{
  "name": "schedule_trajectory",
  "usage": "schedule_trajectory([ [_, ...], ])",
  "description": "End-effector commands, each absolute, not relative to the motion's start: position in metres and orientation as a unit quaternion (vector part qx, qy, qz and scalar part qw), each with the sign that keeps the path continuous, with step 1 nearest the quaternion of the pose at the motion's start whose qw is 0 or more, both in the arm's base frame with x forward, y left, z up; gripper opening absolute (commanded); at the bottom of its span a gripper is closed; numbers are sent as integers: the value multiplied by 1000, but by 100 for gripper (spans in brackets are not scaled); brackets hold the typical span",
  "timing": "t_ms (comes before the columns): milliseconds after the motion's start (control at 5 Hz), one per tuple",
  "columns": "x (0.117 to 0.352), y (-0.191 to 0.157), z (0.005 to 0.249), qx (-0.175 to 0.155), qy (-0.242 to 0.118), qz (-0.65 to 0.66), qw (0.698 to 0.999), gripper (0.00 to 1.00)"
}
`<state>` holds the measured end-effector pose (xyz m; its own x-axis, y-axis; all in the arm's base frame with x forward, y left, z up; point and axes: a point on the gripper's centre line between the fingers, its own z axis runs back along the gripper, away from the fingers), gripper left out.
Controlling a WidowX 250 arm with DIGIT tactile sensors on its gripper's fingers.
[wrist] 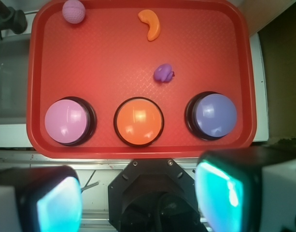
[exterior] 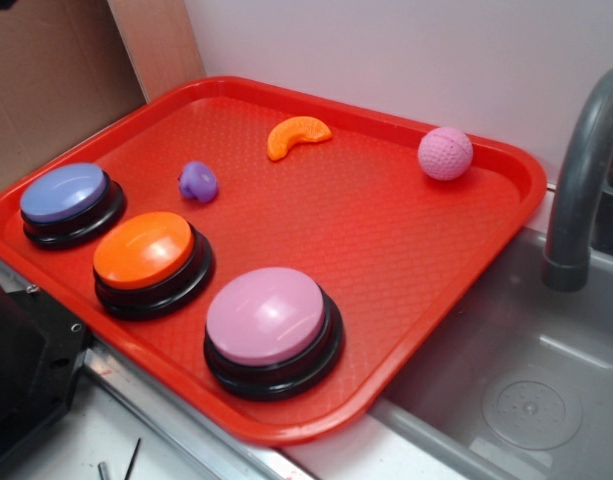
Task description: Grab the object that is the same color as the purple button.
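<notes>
The object (wrist: 163, 73) is a small lumpy purple toy lying on the red tray (wrist: 90, 58), just behind the gap between the orange button (wrist: 138, 121) and the purple button (wrist: 214, 115), clear of both. It looks like hard, hollow plastic: light, stiff and probably slick, so it should neither crush nor weigh anything on the arm, but it may squirt out from a pinch that lands off centre. Its shape is irregular, with a little nub sticking out on one side, so the best hold is likely across the rounded body at its widest part, pads low and close to the tray, leaving the nub alone. The gripper (wrist: 138, 198) hangs high over the near edge of the tray, well back from the toy, with its jaws spread wide and nothing between them. The tray floor has a fine pebbled texture that should give some friction, though a light toy may still skid if nudged. There is free floor all around the toy; the orange slice (wrist: 150, 24) and pink ball (wrist: 73, 11) sit well beyond it near the far rim, and the pink button (wrist: 66, 121) stands beside the orange button, on the side away from the purple button. A sink (exterior: 526, 390) with a grey tap (exterior: 584, 170) adjoins the tray.
</notes>
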<state>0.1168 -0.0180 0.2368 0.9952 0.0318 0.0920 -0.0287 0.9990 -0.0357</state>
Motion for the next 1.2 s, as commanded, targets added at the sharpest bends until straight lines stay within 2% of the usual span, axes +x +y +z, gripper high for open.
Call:
schedule_trajectory([
  [0, 117, -18, 237, -17, -46, 15, 999, 100],
  [600, 162, 15, 201, -34, -75, 258, 963, 100],
  [800, 189, 34, 172, -18, -80, 348, 934, 100],
  [1000, 207, 47, 146, -36, -95, 421, 901, 100],
])
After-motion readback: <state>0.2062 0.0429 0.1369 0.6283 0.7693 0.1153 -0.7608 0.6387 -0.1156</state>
